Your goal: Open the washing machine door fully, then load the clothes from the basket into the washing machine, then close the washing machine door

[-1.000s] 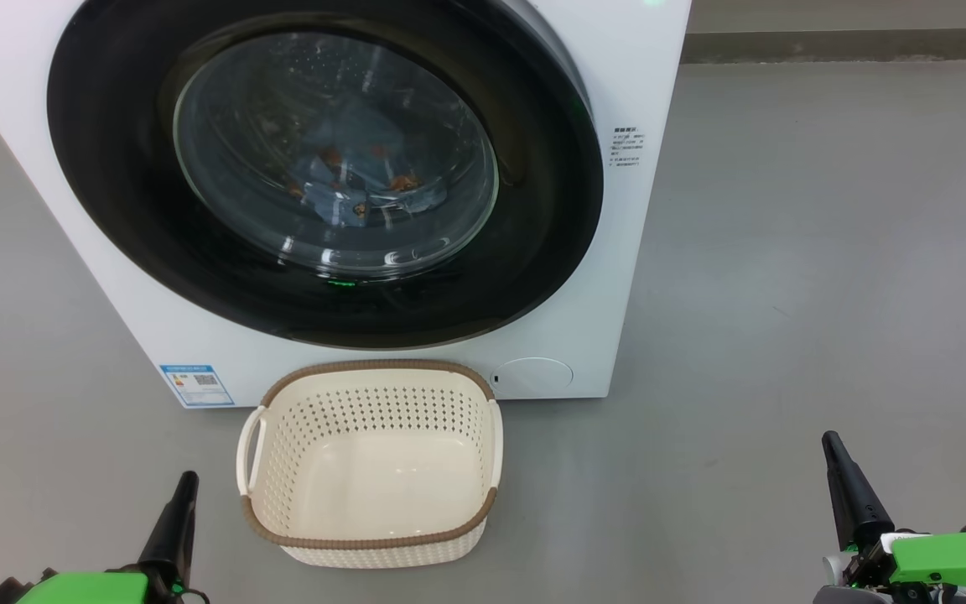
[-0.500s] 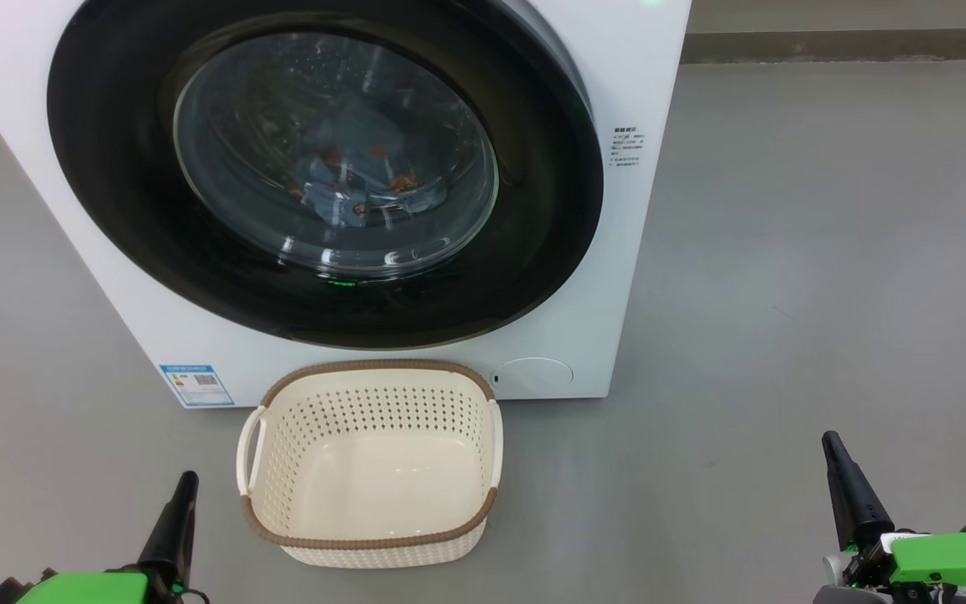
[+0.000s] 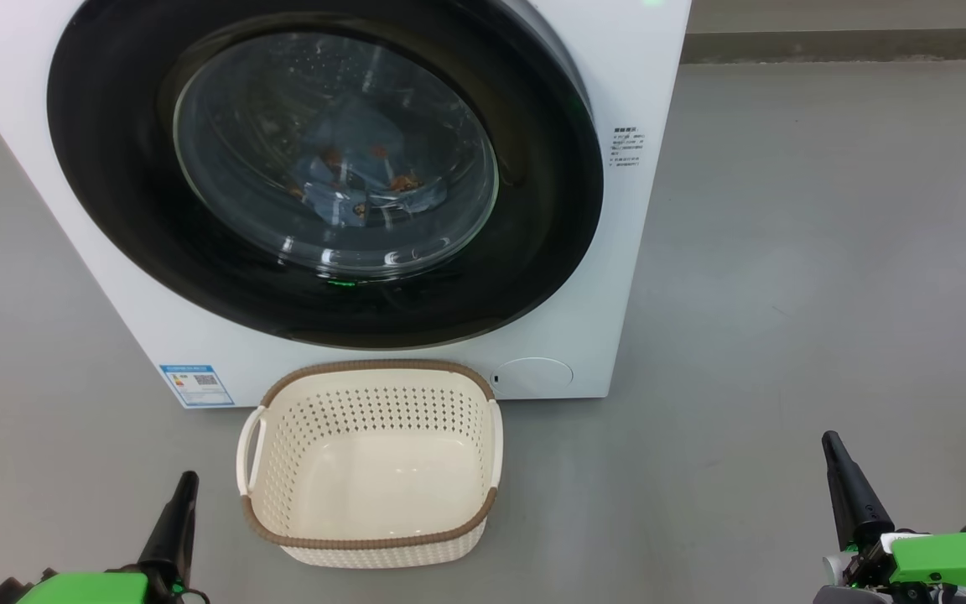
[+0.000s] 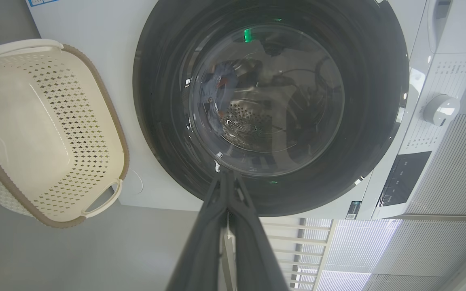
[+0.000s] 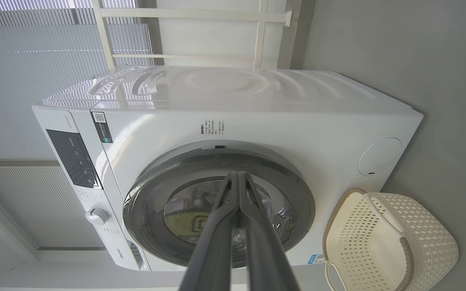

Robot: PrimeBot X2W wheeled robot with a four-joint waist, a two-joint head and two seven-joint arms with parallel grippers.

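The white washing machine (image 3: 642, 92) fills the upper head view, its black-rimmed round door (image 3: 114, 210) lying flat against the front. Through the glass bowl I see light-blue clothes (image 3: 357, 180) with orange-brown figures inside the drum. The cream basket (image 3: 370, 466) with its brown rim stands on the floor in front of the machine and holds nothing. My left gripper (image 3: 187, 480) sits at the lower left, shut, beside the basket. My right gripper (image 3: 829, 439) sits at the lower right, shut, well away from it. Both wrist views show the fingers (image 4: 227, 178) (image 5: 237, 178) pressed together, pointing at the door.
Grey floor (image 3: 827, 252) spreads wide to the right of the machine. A blue label sticker (image 3: 195, 384) marks the lower front, a round cover (image 3: 533, 374) sits behind the basket. The control dial (image 4: 441, 110) and dark panel (image 4: 403, 178) show in the left wrist view.
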